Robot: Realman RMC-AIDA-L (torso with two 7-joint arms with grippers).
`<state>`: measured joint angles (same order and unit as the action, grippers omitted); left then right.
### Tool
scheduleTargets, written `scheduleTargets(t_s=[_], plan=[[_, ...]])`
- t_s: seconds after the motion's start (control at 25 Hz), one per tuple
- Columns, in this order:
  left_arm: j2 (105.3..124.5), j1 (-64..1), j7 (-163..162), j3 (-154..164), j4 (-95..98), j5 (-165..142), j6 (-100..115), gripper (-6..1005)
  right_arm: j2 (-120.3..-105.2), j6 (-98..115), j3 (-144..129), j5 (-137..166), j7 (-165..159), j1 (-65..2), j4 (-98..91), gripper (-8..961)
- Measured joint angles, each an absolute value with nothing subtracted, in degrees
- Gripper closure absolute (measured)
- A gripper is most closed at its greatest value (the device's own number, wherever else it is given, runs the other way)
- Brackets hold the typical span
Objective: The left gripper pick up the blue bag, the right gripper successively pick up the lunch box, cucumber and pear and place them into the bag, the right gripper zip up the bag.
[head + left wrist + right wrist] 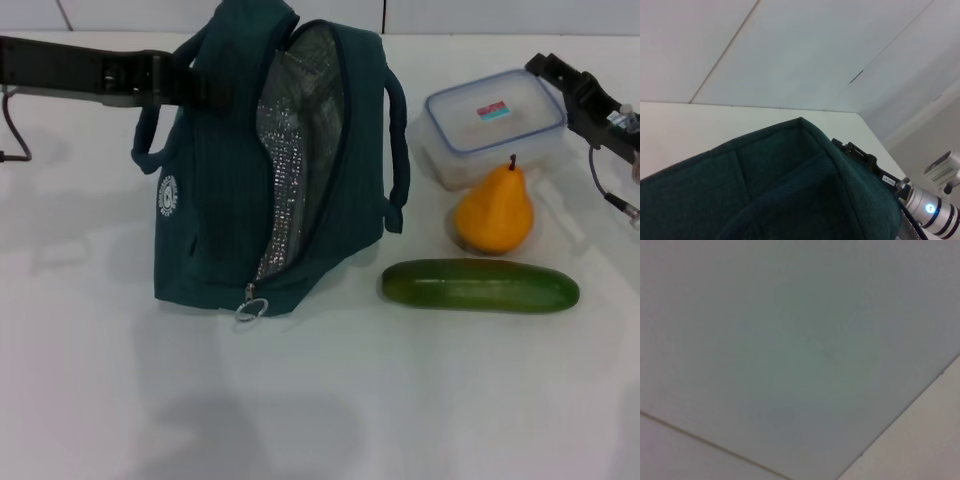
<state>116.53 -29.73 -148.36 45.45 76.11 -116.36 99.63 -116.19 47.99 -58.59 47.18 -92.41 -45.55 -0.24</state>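
The head view shows the table point(320, 420): the dark teal fabric blue bag point(220, 200) stands unzipped (foil lining exposed), the black left gripper point(185, 78) at its handle, grip undiscernible. The black right gripper point(560, 75) touches the clear blue-rimmed lunch box point(495, 120); its grip is unclear too.

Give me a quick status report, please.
Left end effector at blue bag top, bag unzipped. Right end effector beside lunch box. Nothing packed.

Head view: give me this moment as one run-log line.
left gripper: at blue bag top | bag: unzipped | right gripper: by lunch box | pear, cucumber: on table
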Motion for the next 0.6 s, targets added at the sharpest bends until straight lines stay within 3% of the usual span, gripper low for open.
scheduleTargets(t_s=[0.28, 0.6], plan=[[116.54, -29.46, -148.36, 45.59, 76.11, -116.36, 99.71, 954, -116.19, 49.55, -60.93, 47.29, -92.30, -43.55, -1.37, 190], [116.54, -29.44, -148.36, 45.65, 76.11, -116.36, 99.84, 955, -116.19, 50.89, -60.39, 46.72, -92.11, -41.31, -2.85, 556]])
